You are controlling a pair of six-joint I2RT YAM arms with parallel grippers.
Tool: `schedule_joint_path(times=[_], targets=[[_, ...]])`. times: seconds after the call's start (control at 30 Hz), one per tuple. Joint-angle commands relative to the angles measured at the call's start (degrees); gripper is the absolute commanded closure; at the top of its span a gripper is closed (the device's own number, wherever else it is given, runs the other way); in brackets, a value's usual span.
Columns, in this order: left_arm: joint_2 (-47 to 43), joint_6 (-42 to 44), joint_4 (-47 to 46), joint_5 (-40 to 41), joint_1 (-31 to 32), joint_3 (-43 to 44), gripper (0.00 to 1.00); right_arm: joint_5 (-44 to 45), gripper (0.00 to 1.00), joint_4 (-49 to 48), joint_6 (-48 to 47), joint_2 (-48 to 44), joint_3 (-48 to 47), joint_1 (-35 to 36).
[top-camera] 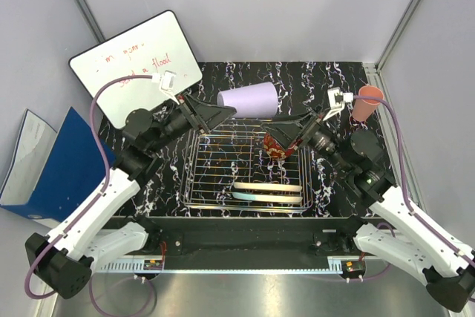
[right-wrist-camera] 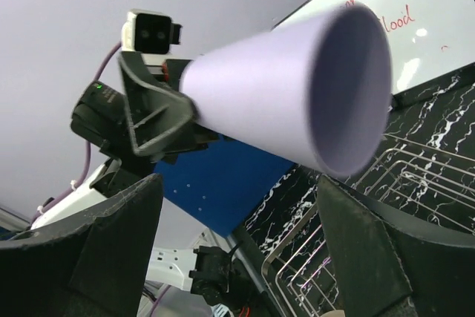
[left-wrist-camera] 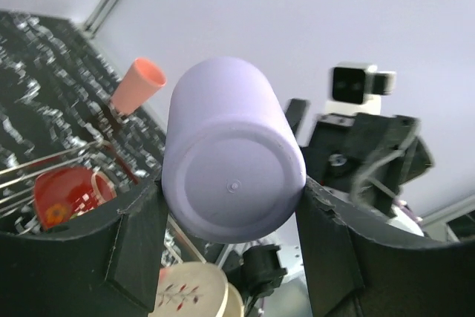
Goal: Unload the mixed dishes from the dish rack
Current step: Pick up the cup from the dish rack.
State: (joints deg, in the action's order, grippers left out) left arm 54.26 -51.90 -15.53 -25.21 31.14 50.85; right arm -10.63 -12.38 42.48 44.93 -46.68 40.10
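Note:
My left gripper is shut on the lavender cup, holding it sideways above the back edge of the dish rack. In the left wrist view the cup's base sits between both fingers. My right gripper is open and empty over the rack's back right, high above the red patterned bowl; its wrist view shows wide jaws and the lavender cup above. Two plates stand on edge at the rack's front. The salmon-pink cup stands on the table at the back right.
A whiteboard with red writing leans at the back left. A blue folder lies off the table's left edge. The black marbled table is ringed by grey walls and metal posts.

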Motion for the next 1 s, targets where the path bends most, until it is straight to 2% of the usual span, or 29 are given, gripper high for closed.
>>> schedule_joint_path(times=[0.0,0.17,0.37,0.53,0.73,0.87,0.9,0.97], targets=[[-1.61,-2.59,-9.0,-4.5,0.33,0.83,1.0,0.26,0.09,-2.74,-0.81,0.78,-1.58,0.25],[-1.97,-2.68,-8.81,-5.37,0.33,0.92,1.0,1.58,0.09,-0.37,-3.1,0.86,-2.8,0.16],[-1.96,-3.47,-9.7,-6.34,0.33,-0.22,1.0,2.8,0.11,-1.95,-3.45,1.4,-2.19,0.16],[-2.84,-2.15,-7.5,-5.46,0.33,-0.49,1.0,5.71,0.1,3.32,-8.11,-1.68,-5.17,0.25],[-1.0,-4.61,-11.18,-7.92,0.33,-1.1,1.0,2.74,0.13,1.93,-8.2,0.94,-5.62,0.25],[-0.3,-6.11,-13.21,-9.06,0.33,-1.9,1.0,-1.22,0.26,-0.1,-6.27,4.29,-5.71,0.25],[-0.03,-6.28,-13.56,-9.59,0.33,-1.9,1.0,-1.93,0.38,-0.53,-5.48,4.99,-5.79,0.25],[0.58,-6.9,-14.26,-10.29,0.33,-1.98,1.0,-3.25,0.54,-1.76,-4.87,6.22,-5.71,0.25]])
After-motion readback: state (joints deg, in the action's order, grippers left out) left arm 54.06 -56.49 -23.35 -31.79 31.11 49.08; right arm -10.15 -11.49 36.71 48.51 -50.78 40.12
